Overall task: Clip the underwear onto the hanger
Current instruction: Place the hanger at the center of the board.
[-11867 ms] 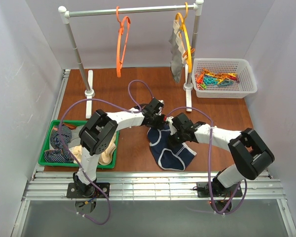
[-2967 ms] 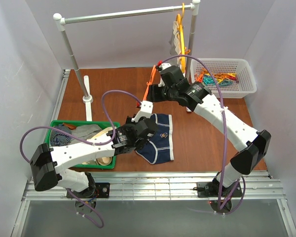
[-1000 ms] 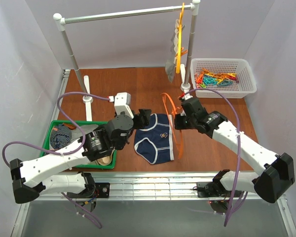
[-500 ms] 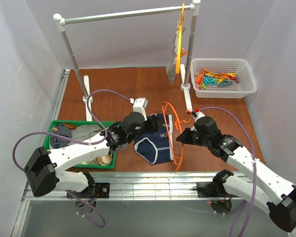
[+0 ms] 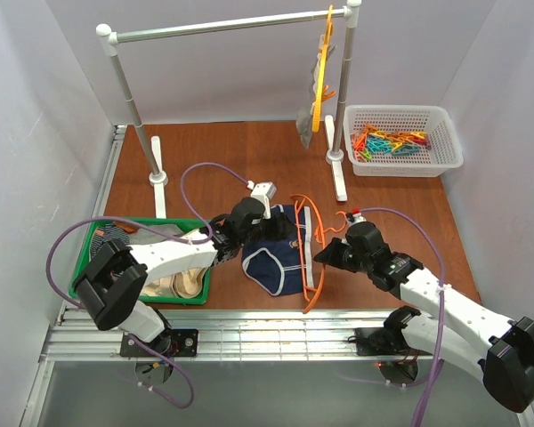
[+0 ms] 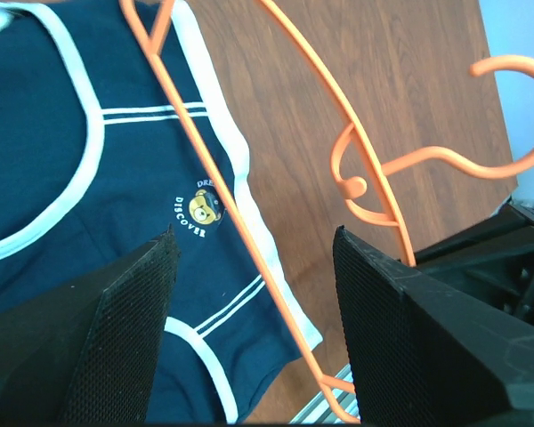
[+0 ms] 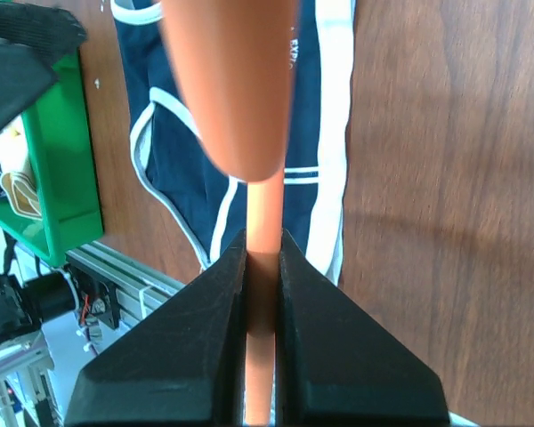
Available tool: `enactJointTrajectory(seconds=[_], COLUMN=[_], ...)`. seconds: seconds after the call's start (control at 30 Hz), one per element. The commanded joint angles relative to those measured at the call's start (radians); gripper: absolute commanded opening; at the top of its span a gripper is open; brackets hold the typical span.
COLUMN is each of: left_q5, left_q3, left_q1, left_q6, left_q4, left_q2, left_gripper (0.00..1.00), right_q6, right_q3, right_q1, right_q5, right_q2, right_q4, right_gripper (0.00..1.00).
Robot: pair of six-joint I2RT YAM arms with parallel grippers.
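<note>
Navy fabric with white piping forms the underwear (image 5: 280, 253), which lies flat on the brown wood-grain table (image 5: 231, 160), between the tray and the right arm. A broad white waistband runs along the garment's right edge. A small round printed badge sits near that band.

The hanger (image 6: 216, 182) is thin orange plastic with an open frame and a curled hook. Its straight bar crosses the underwear just beside the badge and the waistband. Its lower end reaches toward the table's front edge. Whether the bar presses on the fabric cannot be told.

Containers:
1. A green plastic tray (image 5: 80, 267) at the left front holds a heap of clothes (image 5: 182, 283), striped, grey and beige.
2. A white lattice basket (image 5: 445, 160) at the right rear holds a pile of coloured clips (image 5: 387, 142).

A metal rack (image 5: 222, 27) at the rear carries 1 yellow hanger (image 5: 319, 80) with grey underwear (image 5: 313, 98) on it.

Arm pose:
1. The left arm reaches forward and right over the tray. The left gripper (image 6: 254, 240) hangs above the underwear with its 2 textured black fingers (image 6: 133, 329) spread apart. Nothing is clamped between them; fabric and the hanger bar show in the gap.
2. The right arm lies low, reaching left. The right gripper (image 7: 262, 258) is clenched on the hanger, the orange rod pinched between both fingers.
</note>
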Motion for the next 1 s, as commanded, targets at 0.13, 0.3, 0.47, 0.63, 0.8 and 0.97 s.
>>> enactJointTrajectory(seconds=[0.13, 0.3, 0.47, 0.63, 0.8, 0.97], left_q5=[0.115, 0.121, 0.127, 0.127, 0.127, 0.13], left_q3=[0.061, 0.055, 0.032, 0.038, 0.04, 0.051], left_q1=[0.014, 0.018, 0.034, 0.044, 0.047, 0.049], left_q6=[0.072, 0.099, 0.099, 0.109, 0.11, 0.107], left_q4=[0.013, 0.019, 0.042, 0.043, 0.046, 0.046], left_q2=[0.085, 0.136, 0.173, 0.227, 0.237, 0.245], left_gripper=[0.63, 0.62, 0.62, 0.61, 0.61, 0.61], right_q6=[0.061, 0.066, 0.035, 0.014, -0.028, -0.049], right_q3=[-0.054, -0.093, -0.105, -0.11, -0.11, -0.097], right_q1=[-0.007, -0.026, -0.041, -0.055, -0.076, -0.087], right_q5=[0.053, 0.076, 0.058, 0.044, 0.038, 0.043], right_q2=[0.01, 0.019, 0.068, 0.117, 0.156, 0.197], right_q4=[0.118, 0.12, 0.123, 0.124, 0.104, 0.06], right_gripper=[0.01, 0.01, 0.01, 0.01, 0.01, 0.03])
